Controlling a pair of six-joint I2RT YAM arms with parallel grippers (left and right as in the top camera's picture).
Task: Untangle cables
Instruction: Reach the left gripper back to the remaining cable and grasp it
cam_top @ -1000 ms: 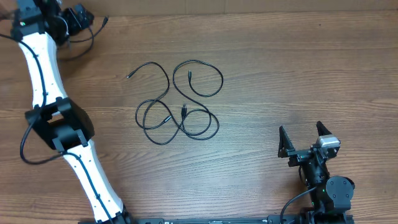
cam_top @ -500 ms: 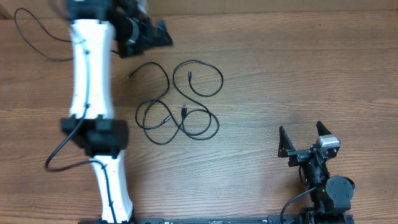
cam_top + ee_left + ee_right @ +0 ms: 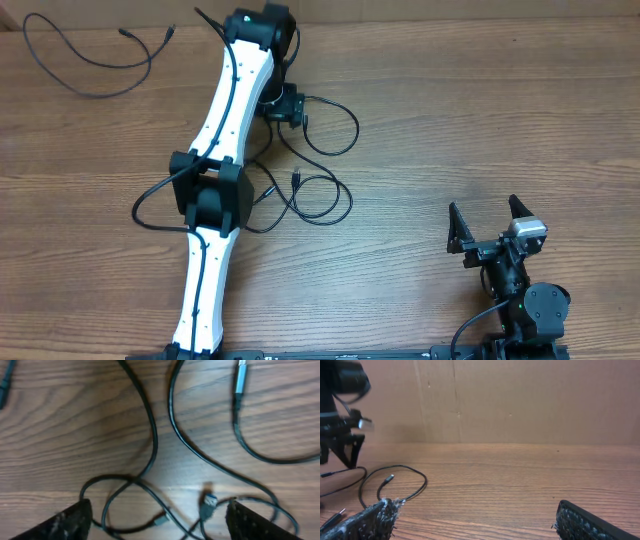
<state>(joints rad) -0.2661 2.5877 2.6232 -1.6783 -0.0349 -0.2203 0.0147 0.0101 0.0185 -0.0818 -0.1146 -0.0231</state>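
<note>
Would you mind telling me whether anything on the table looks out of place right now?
Nothing looks damaged. The central cables lie crossed in overlapping loops, while one separate cable lies alone near the table's far left corner.

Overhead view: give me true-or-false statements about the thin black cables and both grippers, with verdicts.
1. One thin black cable lies alone at the far left of the brown wooden table, apart from the tangle of black cables. True.
2. The left gripper grips a cable. False: its jaws stand open above the tangle, holding nothing.
3. The right gripper is open and empty. True.
4. The tangle touches the right gripper. False: it lies mid-table, well apart from it.
</note>
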